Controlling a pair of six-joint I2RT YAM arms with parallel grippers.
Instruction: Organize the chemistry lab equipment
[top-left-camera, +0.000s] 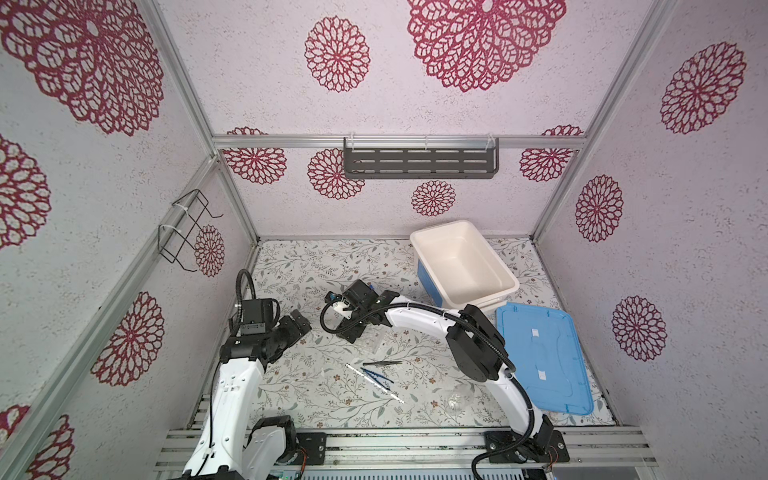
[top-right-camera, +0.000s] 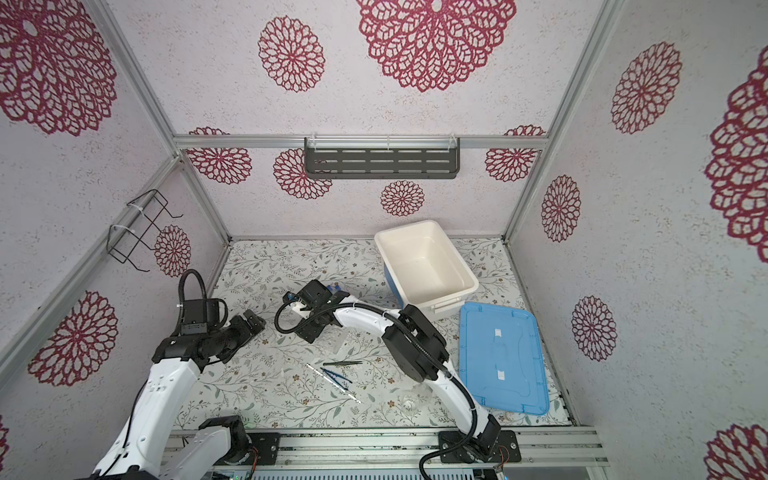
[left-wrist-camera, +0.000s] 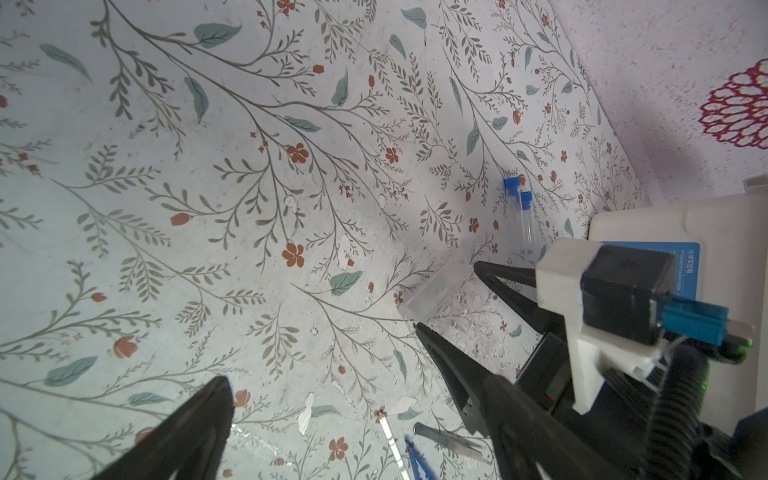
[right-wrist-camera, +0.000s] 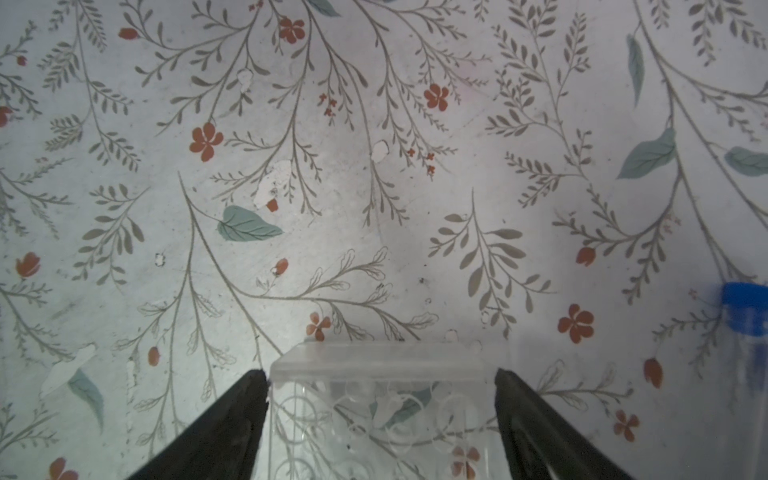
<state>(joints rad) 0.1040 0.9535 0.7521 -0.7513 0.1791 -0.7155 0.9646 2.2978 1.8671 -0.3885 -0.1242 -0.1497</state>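
The right tool (right-wrist-camera: 381, 372) stood spread wide astride the see-through plastic tube holder (right-wrist-camera: 374, 419), which rested on the floral-patterned tabletop (top-left-camera: 311, 266). Its jaws sat right at the holder's sides, but whether they pressed it could not be told. Two clear thin tubes with blue caps (left-wrist-camera: 519, 208) lay just beside. The left tool (top-left-camera: 300, 322) hung wide open, empty. Dark metal tweezers (top-left-camera: 382, 363), blue tweezers (top-left-camera: 376, 376) and a thin white stick (top-left-camera: 395, 397) lay close together.
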